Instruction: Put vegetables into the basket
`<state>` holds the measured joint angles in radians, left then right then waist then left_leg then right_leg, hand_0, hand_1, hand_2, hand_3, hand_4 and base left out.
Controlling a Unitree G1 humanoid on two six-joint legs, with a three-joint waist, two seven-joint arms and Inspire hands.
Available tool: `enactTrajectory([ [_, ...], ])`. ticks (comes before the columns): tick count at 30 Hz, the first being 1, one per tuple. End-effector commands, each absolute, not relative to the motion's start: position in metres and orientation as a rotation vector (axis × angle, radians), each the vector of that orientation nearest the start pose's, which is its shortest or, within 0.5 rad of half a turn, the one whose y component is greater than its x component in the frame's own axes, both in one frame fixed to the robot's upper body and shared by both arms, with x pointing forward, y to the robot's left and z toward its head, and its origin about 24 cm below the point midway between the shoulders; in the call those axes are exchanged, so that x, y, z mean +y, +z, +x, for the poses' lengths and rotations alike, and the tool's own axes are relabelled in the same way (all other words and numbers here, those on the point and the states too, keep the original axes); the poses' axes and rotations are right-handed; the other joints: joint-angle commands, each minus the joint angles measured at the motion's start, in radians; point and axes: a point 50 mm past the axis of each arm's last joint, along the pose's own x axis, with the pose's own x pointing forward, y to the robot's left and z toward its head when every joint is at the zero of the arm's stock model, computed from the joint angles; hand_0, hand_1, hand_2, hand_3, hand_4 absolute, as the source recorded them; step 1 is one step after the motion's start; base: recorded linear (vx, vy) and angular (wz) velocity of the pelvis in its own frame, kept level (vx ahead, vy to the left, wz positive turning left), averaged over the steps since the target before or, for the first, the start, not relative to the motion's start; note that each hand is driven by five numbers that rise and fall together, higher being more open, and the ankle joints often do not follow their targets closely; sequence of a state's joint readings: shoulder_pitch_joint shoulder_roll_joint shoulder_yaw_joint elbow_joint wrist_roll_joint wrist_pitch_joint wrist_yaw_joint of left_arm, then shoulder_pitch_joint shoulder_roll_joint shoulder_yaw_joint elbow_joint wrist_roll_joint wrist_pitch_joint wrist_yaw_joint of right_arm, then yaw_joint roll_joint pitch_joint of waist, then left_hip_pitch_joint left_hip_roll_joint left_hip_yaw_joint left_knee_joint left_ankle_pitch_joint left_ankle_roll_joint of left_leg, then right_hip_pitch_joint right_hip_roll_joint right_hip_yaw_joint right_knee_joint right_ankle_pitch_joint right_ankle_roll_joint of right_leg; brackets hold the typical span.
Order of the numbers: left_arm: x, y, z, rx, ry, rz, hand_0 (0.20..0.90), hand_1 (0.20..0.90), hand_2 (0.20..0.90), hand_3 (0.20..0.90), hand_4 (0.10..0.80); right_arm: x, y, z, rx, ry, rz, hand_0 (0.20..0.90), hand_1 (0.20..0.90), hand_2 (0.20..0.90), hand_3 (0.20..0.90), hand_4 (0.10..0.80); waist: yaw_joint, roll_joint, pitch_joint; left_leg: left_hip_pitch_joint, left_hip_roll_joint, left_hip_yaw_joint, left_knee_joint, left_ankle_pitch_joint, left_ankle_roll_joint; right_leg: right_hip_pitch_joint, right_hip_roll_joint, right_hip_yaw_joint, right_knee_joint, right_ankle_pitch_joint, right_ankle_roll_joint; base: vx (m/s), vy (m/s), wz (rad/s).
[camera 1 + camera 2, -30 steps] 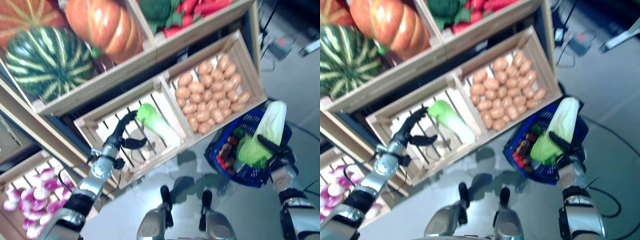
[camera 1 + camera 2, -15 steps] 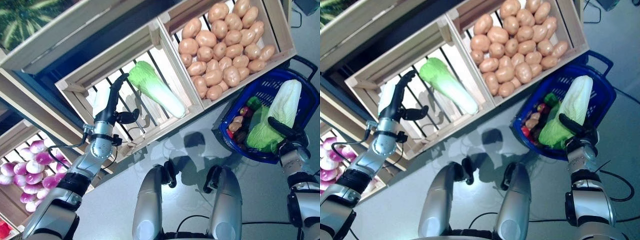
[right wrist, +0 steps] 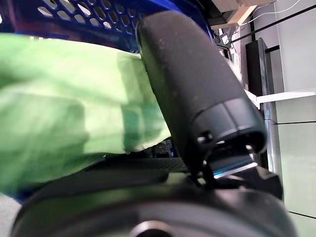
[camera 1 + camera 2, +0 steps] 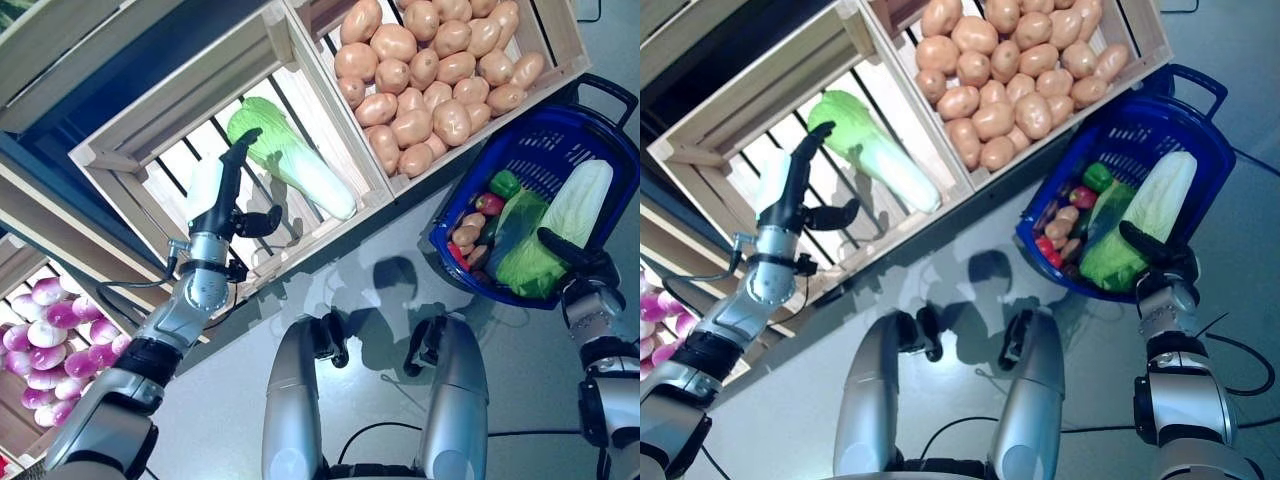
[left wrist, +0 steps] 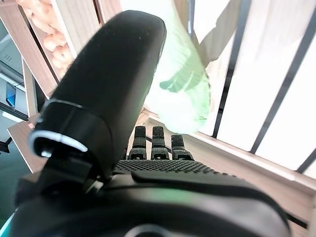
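A pale green napa cabbage (image 4: 295,172) lies in the slatted wooden crate (image 4: 130,150). My left hand (image 4: 215,200) is open inside that crate, fingers straight, with their tips at the cabbage's leafy end (image 5: 182,84). A blue plastic basket (image 4: 1140,112) stands on the floor at the right. A second napa cabbage (image 4: 570,215) lies slanted in it. My right hand (image 4: 575,262) is at this cabbage's leafy end, its thumb (image 3: 187,84) curled over the green leaves (image 3: 64,108); its fingers are hidden underneath.
A crate of potatoes (image 4: 430,70) sits right of the slatted crate, just behind the basket. The basket also holds a green pepper (image 4: 505,183), something red and small potatoes (image 4: 465,235). Purple-and-white turnips (image 4: 45,330) fill a lower crate at the far left.
The camera has tilted down. My left hand has come down to the leafy end of the crate's cabbage. My right hand has lowered its cabbage deeper into the basket.
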<state>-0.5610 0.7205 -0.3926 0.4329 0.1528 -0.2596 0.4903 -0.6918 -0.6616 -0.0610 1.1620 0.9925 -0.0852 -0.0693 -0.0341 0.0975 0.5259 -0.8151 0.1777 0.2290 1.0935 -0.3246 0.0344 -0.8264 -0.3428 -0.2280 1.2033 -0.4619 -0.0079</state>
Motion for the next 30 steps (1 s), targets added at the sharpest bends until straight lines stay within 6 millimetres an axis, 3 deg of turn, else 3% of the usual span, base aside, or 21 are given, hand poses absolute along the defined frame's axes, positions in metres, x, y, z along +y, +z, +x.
enactTrajectory([
  [1, 0.233, 0.222, 0.335, -0.799, 0.323, 0.963, 0.9, 0.9, 0.9, 0.9, 0.8, -0.386, 0.137, 0.326, -0.162, -0.607, 0.43, 0.9, 0.9, 0.9, 0.9, 0.8, -0.006, -0.005, -0.006, 0.161, -0.018, 0.052, -0.047, -0.136, -0.013, 0.123, 0.033, -0.008, -0.123, 0.059, 0.002, 0.012, 0.015, -0.12],
  [8, 0.244, 0.236, 0.339, -0.828, 0.379, 1.14, 0.9, 0.9, 0.9, 0.9, 0.8, -0.385, 0.146, 0.326, -0.265, -0.591, 0.453, 0.9, 0.9, 0.9, 0.9, 0.8, -0.021, -0.011, -0.006, 0.17, -0.004, 0.061, -0.066, -0.128, -0.012, 0.119, 0.041, 0.007, -0.129, 0.066, 0.004, 0.009, 0.008, -0.06],
  [18, 0.255, 0.233, 0.343, -0.8, 0.35, 1.535, 0.9, 0.9, 0.9, 0.9, 0.8, -0.363, 0.155, 0.332, -0.366, -0.429, 0.419, 0.9, 0.9, 0.9, 0.9, 0.8, -0.052, 0.001, -0.006, 0.206, 0.002, 0.079, -0.118, -0.116, -0.026, 0.136, 0.053, 0.031, -0.171, 0.082, 0.024, 0.011, 0.025, -0.05],
  [30, 0.248, 0.232, 0.366, -0.606, 0.216, 1.73, 0.9, 0.9, 0.9, 0.9, 0.8, -0.36, 0.16, 0.341, -0.34, -0.387, 0.439, 0.9, 0.9, 0.9, 0.9, 0.8, -0.071, 0.007, -0.006, 0.159, 0.01, 0.089, -0.113, -0.109, -0.028, 0.079, 0.062, 0.06, -0.166, 0.091, 0.033, -0.008, 0.026, -0.05],
])
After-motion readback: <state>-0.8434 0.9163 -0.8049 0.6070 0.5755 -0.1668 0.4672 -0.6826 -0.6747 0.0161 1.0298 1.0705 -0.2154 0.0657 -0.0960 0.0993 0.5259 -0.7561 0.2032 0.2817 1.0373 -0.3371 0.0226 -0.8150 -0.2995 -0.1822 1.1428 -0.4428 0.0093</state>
